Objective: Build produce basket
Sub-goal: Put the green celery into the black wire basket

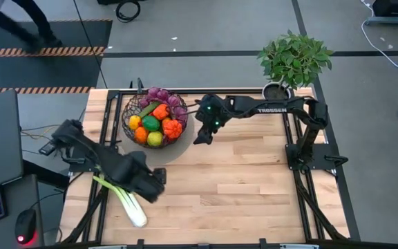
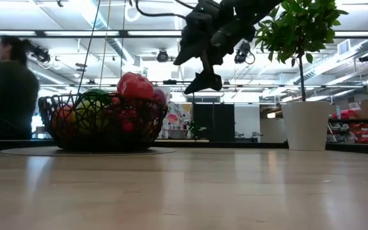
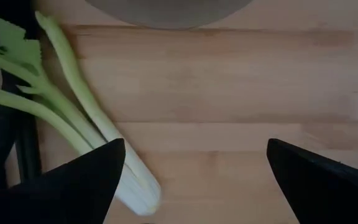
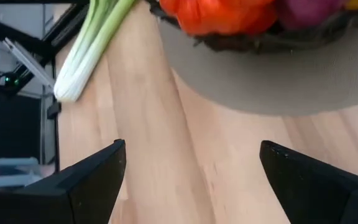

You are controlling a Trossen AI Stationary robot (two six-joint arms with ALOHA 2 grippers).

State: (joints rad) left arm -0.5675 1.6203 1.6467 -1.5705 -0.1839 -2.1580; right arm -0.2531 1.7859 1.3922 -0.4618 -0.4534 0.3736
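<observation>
The dark wire basket (image 1: pixel 155 119) stands on a grey round mat at the table's far left and holds grapes, an orange, a lime, a lemon and other produce. A pale green bunch of celery (image 1: pixel 124 200) lies flat on the table near the front left. My left gripper (image 1: pixel 159 181) is open just right of the celery; its fingers frame the celery's white end in the left wrist view (image 3: pixel 129 186). My right gripper (image 1: pixel 200 138) is open and empty, raised right of the basket; it also shows in the low view (image 2: pixel 203 82).
A potted green plant in a white pot (image 1: pixel 282 86) stands at the table's far right corner. The grey mat (image 4: pixel 278 87) spreads under the basket. A person (image 2: pixel 5 89) stands beyond the table's far left. Bare wood fills the table's middle and right.
</observation>
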